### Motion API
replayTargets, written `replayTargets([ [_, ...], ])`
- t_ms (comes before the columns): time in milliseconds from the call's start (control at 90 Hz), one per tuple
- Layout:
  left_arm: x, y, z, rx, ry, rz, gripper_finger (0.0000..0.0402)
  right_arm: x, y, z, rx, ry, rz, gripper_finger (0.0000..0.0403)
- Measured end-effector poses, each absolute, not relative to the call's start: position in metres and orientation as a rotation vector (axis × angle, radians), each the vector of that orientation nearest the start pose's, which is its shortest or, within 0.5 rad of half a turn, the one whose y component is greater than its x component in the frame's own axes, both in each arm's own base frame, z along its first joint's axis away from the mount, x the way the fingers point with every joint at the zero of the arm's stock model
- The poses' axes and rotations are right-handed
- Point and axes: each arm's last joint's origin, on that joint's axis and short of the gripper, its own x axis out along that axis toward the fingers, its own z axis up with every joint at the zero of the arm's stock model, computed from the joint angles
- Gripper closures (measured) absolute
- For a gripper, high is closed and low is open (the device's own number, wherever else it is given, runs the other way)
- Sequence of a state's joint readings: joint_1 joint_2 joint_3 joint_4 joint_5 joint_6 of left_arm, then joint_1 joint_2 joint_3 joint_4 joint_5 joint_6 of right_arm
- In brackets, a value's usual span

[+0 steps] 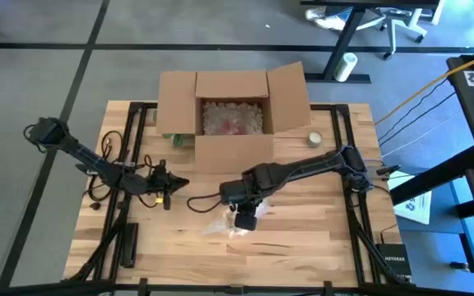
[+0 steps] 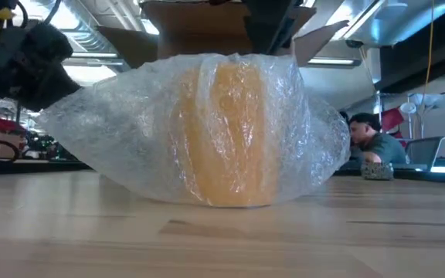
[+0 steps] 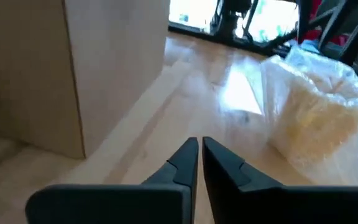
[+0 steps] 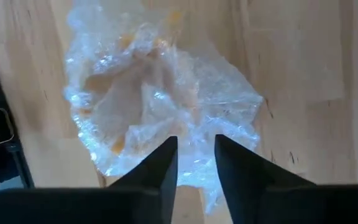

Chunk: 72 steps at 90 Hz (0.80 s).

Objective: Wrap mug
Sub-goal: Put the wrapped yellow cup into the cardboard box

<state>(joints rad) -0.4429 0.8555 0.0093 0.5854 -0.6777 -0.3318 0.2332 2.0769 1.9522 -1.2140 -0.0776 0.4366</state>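
One mug [image 2: 226, 135]: bubble-wrapped, on tabletop [image 2: 222, 239], directly below right gripper [image 4: 196, 155]
Right gripper: slightly spread, above wrap
Left gripper [image 3: 200, 152]: pressed together, beside

- Premises: an office-type robotics lab or test area, not a home.
- Floor: smooth, hard and grey, crossed by dark lines.
- Workstation: a light wooden table [image 1: 303, 247] with black rails along its sides and cables trailing over it.
- Furniture nearby: the wheeled base of an office chair [image 1: 397, 29] and the dark legs of a desk [image 1: 348, 37] beyond the table.
- Ceiling: exposed ducts and bright strip lights [image 2: 107, 31] in the low view.
- Occupancy: a person [image 2: 373, 143] seated at a desk in the background.
- Stock: an open cardboard box [image 1: 233, 111] on the table.
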Motion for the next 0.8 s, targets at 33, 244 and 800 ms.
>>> replayTargets([
  [33, 0.135, -0.043, 0.138, -0.181, 0.165, 0.266, 0.0396, 0.409, 0.099, 0.269, 0.263, 1.368, -0.034, 0.0298],
  [244, 0.126, -0.034, 0.145, -0.137, 0.161, 0.292, 0.0396, 0.407, 0.096, 0.269, 0.252, 1.394, -0.035, 0.0288],
  [800, 0.092, -0.022, 0.179, -0.041, -0.126, 0.102, 0.0400, 0.414, 0.083, 0.271, 0.285, 1.357, 0.039, 0.0288],
])
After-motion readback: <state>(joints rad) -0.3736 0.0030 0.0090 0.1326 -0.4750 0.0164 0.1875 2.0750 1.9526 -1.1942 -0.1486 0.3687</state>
